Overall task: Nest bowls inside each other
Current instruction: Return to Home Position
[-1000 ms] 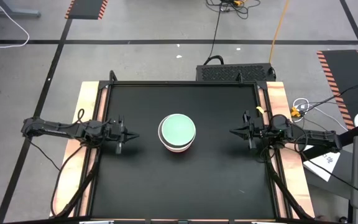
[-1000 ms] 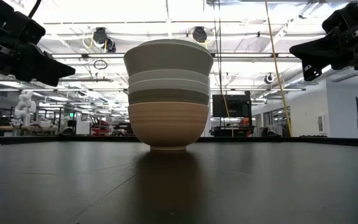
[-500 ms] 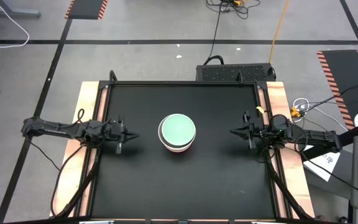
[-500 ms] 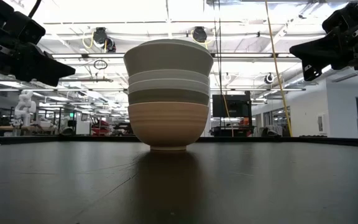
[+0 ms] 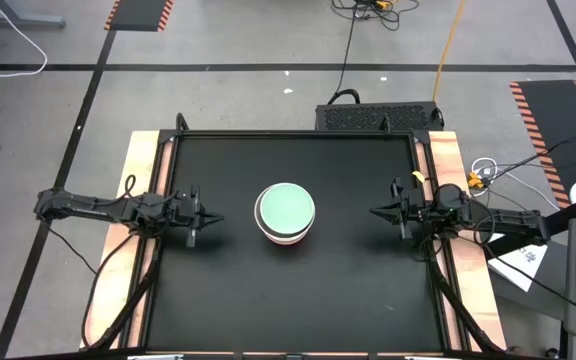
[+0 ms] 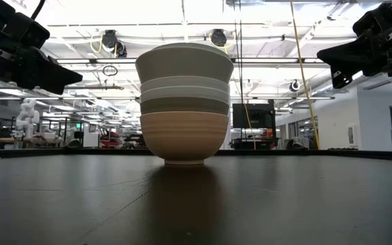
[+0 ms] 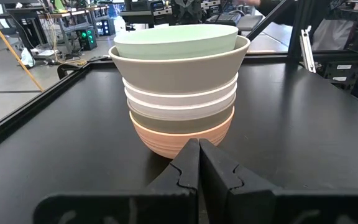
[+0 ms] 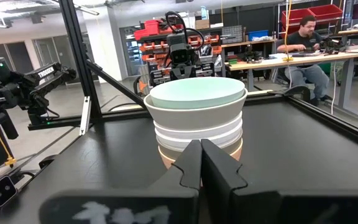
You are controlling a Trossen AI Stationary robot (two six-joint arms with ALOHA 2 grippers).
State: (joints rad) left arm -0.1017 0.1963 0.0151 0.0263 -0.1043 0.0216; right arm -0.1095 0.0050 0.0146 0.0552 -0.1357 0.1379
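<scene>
On your left, the left gripper (image 5: pixel 208 218) hovers near the left edge of the table (image 5: pixel 298 300), fingers pressed together, holding nothing, well apart from the bowls (image 5: pixel 286 214). At the table's middle, they sit nested in one stack, with the mint green bowl (image 5: pixel 286 206) on top and the salmon-orange bowl (image 7: pixel 179 138) at the bottom. On your right, the right gripper (image 5: pixel 378 211) faces the stack, fingers together, empty.

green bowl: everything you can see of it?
The green bowl is mint, round, smooth and matte, plastic-looking, empty inside. It sits upright atop the stack, nested in the grey bowl so only its rim band shows from the side. The stack stands at the middle of the table. The left gripper and right gripper are off to either side, not touching it.
</scene>
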